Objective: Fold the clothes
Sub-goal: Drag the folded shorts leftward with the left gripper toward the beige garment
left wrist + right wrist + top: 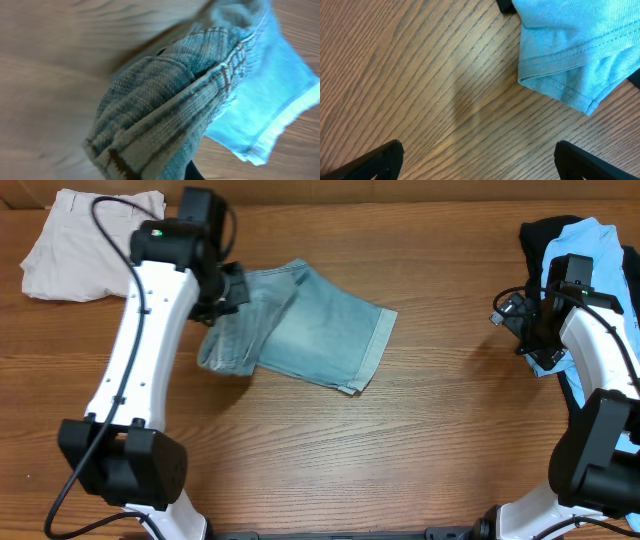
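Observation:
Faded light-blue denim shorts [320, 330] lie mid-table, partly folded, cuffed hem at the right. My left gripper [226, 292] is shut on the shorts' left edge and holds a thick bunch of denim [170, 110] lifted above the wood; the fingers are mostly hidden by cloth in the left wrist view. My right gripper [520, 320] is open and empty over bare wood [470, 125], just left of a sky-blue shirt [590, 250] whose hem shows in the right wrist view [570, 55]. A black garment [540, 235] lies under the shirt. Beige shorts [85, 240] lie at the far left corner.
The wooden table [400, 460] runs to all edges of the overhead view. The shirt pile sits at the right edge, the beige shorts at the back left. Both arm bases stand at the front edge.

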Robot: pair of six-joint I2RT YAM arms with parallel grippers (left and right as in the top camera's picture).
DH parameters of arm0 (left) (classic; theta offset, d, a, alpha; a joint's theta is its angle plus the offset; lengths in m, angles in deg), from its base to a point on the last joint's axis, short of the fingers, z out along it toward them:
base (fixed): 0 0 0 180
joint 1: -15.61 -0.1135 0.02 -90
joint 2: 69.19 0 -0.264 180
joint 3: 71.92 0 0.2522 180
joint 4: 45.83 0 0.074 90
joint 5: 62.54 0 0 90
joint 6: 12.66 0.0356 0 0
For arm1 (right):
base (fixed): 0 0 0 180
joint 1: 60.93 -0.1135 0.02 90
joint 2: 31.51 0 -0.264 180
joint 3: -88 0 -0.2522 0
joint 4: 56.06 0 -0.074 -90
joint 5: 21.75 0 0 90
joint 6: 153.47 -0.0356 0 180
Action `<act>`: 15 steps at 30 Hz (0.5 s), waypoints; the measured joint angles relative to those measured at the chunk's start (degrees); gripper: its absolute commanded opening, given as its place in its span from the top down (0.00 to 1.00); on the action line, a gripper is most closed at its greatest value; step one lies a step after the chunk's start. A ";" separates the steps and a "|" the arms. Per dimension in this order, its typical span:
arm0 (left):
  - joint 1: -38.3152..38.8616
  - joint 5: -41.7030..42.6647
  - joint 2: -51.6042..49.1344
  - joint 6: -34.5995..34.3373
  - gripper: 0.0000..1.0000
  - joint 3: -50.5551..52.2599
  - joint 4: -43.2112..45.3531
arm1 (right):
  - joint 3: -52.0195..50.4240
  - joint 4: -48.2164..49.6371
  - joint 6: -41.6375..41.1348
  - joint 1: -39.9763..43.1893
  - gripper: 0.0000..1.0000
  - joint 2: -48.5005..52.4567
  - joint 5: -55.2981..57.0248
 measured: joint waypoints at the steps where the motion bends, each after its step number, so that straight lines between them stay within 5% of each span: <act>1: -0.87 -0.37 0.13 -0.31 0.96 -0.24 -0.87 | 0.00 -0.02 0.00 0.00 0.00 0.00 0.02; 15: -7.45 -6.80 11.08 -2.58 0.96 -10.49 -19.28 | 0.00 -0.02 -0.02 0.02 0.00 0.00 0.00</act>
